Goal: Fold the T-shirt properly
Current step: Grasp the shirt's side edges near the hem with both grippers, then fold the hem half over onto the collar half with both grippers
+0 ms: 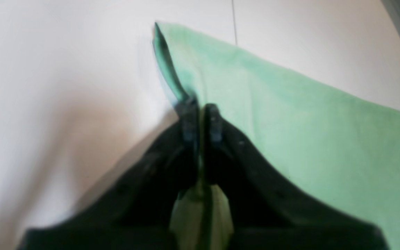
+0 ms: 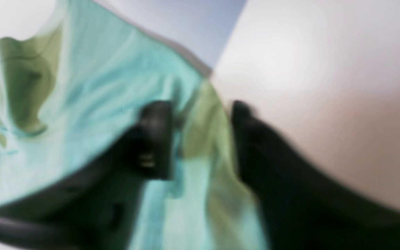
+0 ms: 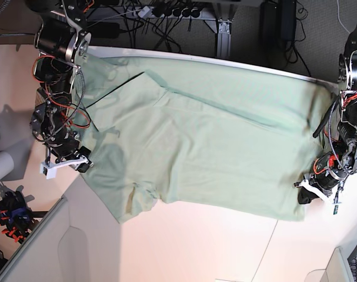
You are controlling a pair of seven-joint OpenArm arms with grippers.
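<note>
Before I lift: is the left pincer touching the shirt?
Touching. The left wrist view shows the left pincer shut on the shirt edge, fabric pinched between its fingers.

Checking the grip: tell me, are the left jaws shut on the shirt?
Yes, the left gripper pinches the shirt edge, jaws closed on fabric.

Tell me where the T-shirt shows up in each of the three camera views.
Left wrist: the T-shirt fills the right half, its edge pinched in the left gripper.
Right wrist: it covers the left and centre, draped between the open fingers of the right gripper.
Base: spread across the middle.
Shared landmark: the white table.
</note>
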